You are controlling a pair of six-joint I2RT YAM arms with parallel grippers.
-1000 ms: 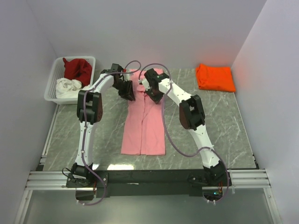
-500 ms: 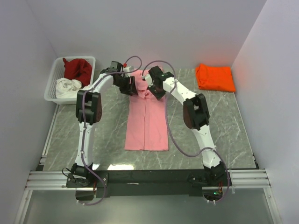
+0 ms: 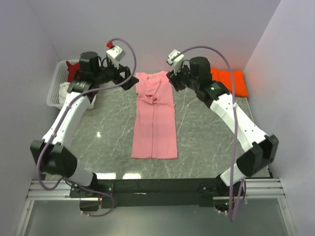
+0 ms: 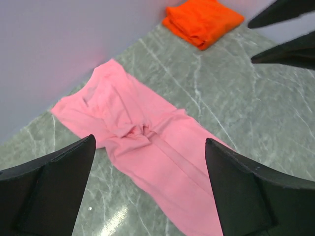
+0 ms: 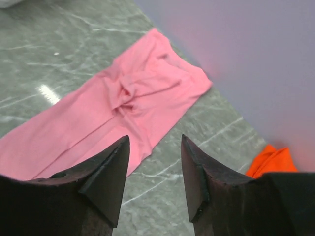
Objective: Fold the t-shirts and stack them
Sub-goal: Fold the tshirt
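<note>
Fingers, top external view: the left gripper [image 3: 129, 81] and the right gripper [image 3: 174, 80] hung raised at either side of the far end of the light pink cloth t-shirt [image 3: 155, 123], neither touching it. How far the fingers stood apart was hard to read from this height.
- The pink shirt lay flat mid-table as one long narrow strip, sides turned in, collar end at the far wall.
- The bright orange cloth t-shirt [image 3: 230, 81] sat folded at the far right corner.
- The dark red t-shirt [image 3: 74, 72] and the white t-shirt [image 3: 67, 91] lay bundled in the white plastic lattice basket [image 3: 53, 100] at far left.
- Step judged in hand: the lengthwise fold looked done and the crosswise fold not begun.
- The next move would likely call for both grippers to drop onto the two near corners, pinch, and carry that end toward the collar.

Left wrist view: the left gripper [image 4: 150, 142] had its black fingers [image 4: 54, 189] spread wide and empty. The pink shirt [image 4: 123, 113] lay well below, running between them, its bunched middle crease roughly centred. The orange shirt [image 4: 203, 19] lay beyond.

Right wrist view: the right gripper [image 5: 155, 142] had its fingers [image 5: 106, 179] parted by a narrower gap, holding nothing. The pink shirt [image 5: 142, 93] lay below and ahead of the tips, and the orange shirt [image 5: 273, 160] at lower right.
</note>
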